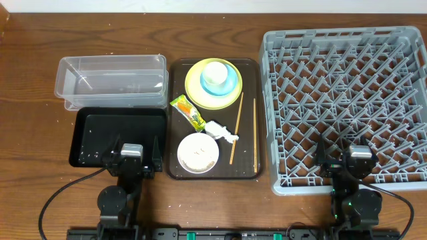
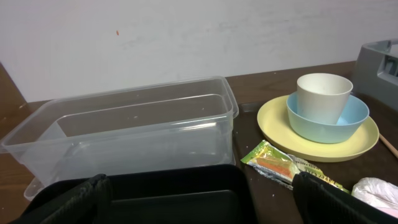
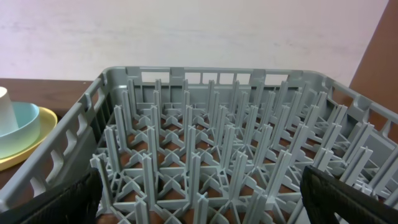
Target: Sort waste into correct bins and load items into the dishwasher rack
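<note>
On the brown serving tray (image 1: 248,67) a white cup (image 1: 215,71) sits in a light blue bowl (image 1: 230,81) on a yellow plate (image 1: 193,85); all three also show in the left wrist view: cup (image 2: 323,94), bowl (image 2: 354,118), plate (image 2: 273,115). A yellow-green wrapper (image 1: 188,111) (image 2: 277,163), a white tissue (image 1: 220,131) (image 2: 376,190), chopsticks (image 1: 236,127) and a white-inside bowl (image 1: 198,153) with crumbs lie nearer. The clear tub (image 1: 110,80) (image 2: 134,124) and black tray (image 1: 117,137) (image 2: 168,196) are left. The grey rack (image 1: 347,107) (image 3: 211,137) is right. My left gripper (image 1: 137,160) (image 2: 199,199) hangs open over the black tray. My right gripper (image 1: 350,167) (image 3: 202,196) hangs open over the rack's front edge.
Both arm bases stand at the table's front edge, with black cables looping beside them. A pale wall runs behind the table. Brown table shows between the tub and the left edge.
</note>
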Controlling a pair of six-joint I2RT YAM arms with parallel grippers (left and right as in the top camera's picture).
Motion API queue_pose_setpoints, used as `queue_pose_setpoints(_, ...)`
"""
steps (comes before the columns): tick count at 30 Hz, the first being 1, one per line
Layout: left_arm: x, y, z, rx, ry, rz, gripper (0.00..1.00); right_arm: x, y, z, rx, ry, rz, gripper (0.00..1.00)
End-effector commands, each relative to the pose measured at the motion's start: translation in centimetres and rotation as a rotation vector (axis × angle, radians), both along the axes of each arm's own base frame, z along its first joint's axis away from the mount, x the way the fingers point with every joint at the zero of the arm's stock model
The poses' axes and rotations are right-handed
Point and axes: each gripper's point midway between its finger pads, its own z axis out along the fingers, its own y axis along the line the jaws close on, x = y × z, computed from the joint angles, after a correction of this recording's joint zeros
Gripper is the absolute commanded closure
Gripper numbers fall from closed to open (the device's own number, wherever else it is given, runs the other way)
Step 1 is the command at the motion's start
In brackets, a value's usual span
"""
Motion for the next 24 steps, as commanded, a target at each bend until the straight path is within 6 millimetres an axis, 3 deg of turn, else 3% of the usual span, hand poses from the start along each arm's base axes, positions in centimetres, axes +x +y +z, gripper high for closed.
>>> queue_pose_setpoints(1,-0.08,-0.07,-1.65,0.016,0.051,-0.004,0.05,0.01,0.0,-0.16,0.017,0.005,-0.002,0.01)
queue_pose_setpoints(24,-0.02,-0.28,-1.18,0.016,0.031,-0.016,0.05,0.01,0.0,-0.16,0.017,0.005,-0.002,0.01)
